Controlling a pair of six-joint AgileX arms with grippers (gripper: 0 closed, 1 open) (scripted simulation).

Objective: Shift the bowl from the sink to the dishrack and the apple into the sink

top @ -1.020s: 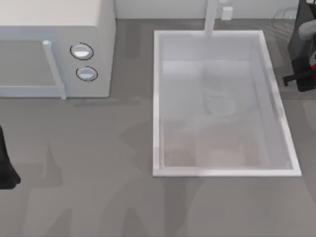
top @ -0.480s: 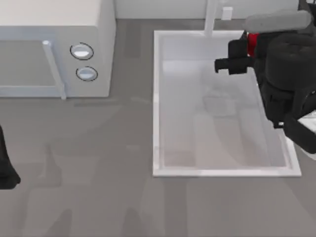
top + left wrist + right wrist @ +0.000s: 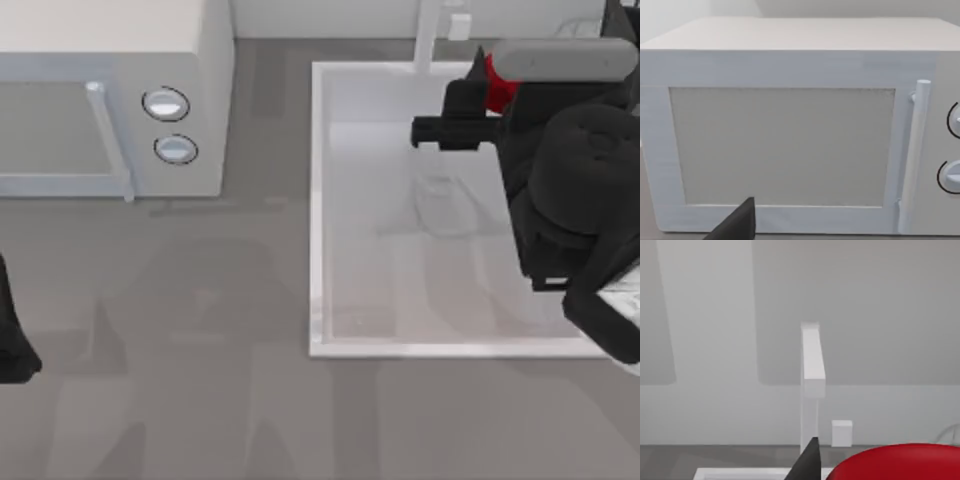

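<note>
We carry the apple (image 3: 497, 82) in our right gripper (image 3: 480, 100), fingers clenched on it, high over the far end of the sink (image 3: 318, 200), close to the faucet (image 3: 428, 35). In the right wrist view the apple (image 3: 900, 462) sits just beside the faucet (image 3: 811, 375). We judge the risks to be clipping the faucet on the way down, or a high release letting the fruit bounce and roll. Our left gripper (image 3: 15, 345) idles well left of the sink, before the microwave (image 3: 790, 125); its fingers we cannot tell. No readable writing.
</note>
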